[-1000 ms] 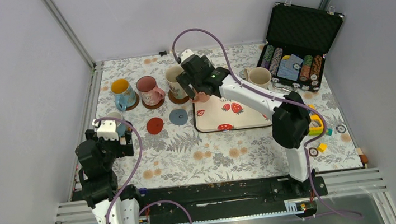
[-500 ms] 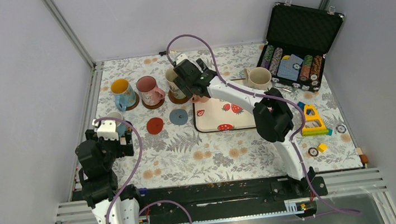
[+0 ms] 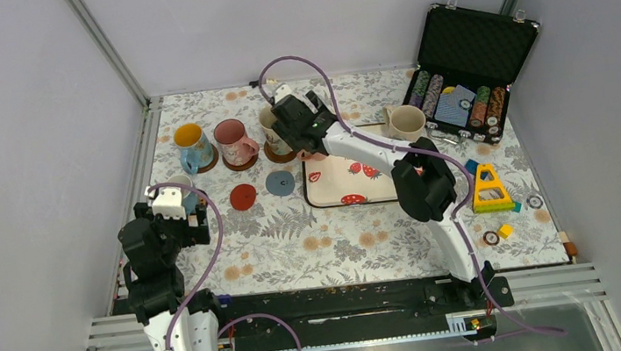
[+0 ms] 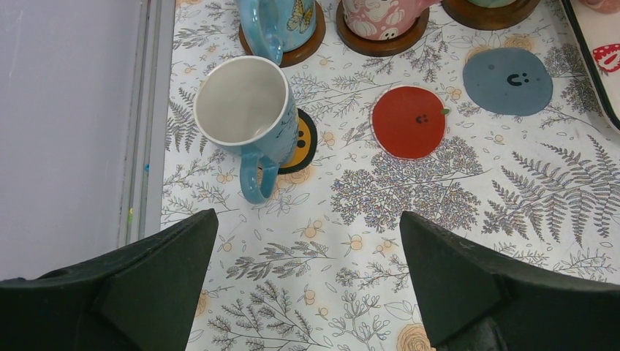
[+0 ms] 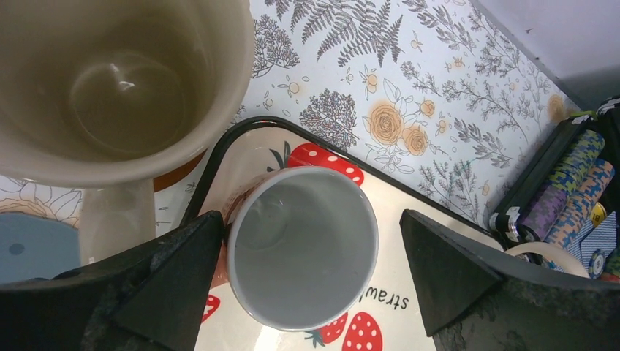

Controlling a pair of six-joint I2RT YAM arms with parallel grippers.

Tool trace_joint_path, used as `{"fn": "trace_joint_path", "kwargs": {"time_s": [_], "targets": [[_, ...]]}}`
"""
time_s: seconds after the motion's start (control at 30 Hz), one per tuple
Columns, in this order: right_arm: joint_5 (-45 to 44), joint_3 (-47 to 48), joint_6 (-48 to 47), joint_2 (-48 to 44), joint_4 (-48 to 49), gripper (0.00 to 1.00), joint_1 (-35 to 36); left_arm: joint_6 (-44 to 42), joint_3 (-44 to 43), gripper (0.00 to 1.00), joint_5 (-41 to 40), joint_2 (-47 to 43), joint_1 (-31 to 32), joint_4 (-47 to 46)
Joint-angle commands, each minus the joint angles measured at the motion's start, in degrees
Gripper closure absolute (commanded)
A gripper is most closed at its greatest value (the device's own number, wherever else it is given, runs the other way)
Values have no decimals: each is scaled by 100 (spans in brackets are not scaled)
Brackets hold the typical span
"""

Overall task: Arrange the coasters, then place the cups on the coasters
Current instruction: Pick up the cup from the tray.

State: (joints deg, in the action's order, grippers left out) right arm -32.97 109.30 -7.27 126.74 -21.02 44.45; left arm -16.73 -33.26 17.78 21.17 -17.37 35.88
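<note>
Reading the top external view first: the right end effector (image 3: 310,144) hangs over the white cup with the pink handle (image 3: 315,152). That cup stands in the far left corner of the strawberry tray (image 3: 361,189), not on a coaster. Three cups sit on dark brown coasters in a far row: blue cup (image 3: 189,143), pink cup (image 3: 235,140), cream cup (image 3: 273,129). The red coaster (image 3: 243,196) and grey-blue coaster (image 3: 280,182) lie bare just in front of that row. I judge they are laid out for the white cup and the second cream cup (image 3: 408,121), which stands beside the open chip case (image 3: 464,70).

Left wrist view: the left end effector (image 4: 307,227) is spread wide and holds nothing, above the tabletop (image 4: 439,219) near the white-and-blue cup (image 4: 245,117). That cup appears to rest on the black coaster with the orange centre (image 4: 301,142), off-centre, so the coaster peeks out on one side.

Right wrist view: the jaws stand fully apart, straddling the white cup. I see no grip on it. The cream cup stands just beside the tray corner and crowds one finger. The tray's dark rim curves close around the white cup. I judge both will constrain the closing and the lift.
</note>
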Motion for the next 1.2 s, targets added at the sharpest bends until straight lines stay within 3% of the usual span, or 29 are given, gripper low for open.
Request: {"fn": "trace_joint_path", "kwargs": {"time_s": [0.0,0.53,0.97,1.17], "targets": [[-57,-343,12,-201,286,0,-101,-58,-16,1,19,43,-31,-345],[282,-1306,251,-1187,223,0,-300,-32,-20,1,-94,8,-30,-358],[-5,-1738,252,-1694,-81,2,-300,-34,-14,1,-89,-69,-32,-343],[549,-1843,661,-1897,-235,2,-304,-41,-9,1,-56,-84,-39,-333]]}}
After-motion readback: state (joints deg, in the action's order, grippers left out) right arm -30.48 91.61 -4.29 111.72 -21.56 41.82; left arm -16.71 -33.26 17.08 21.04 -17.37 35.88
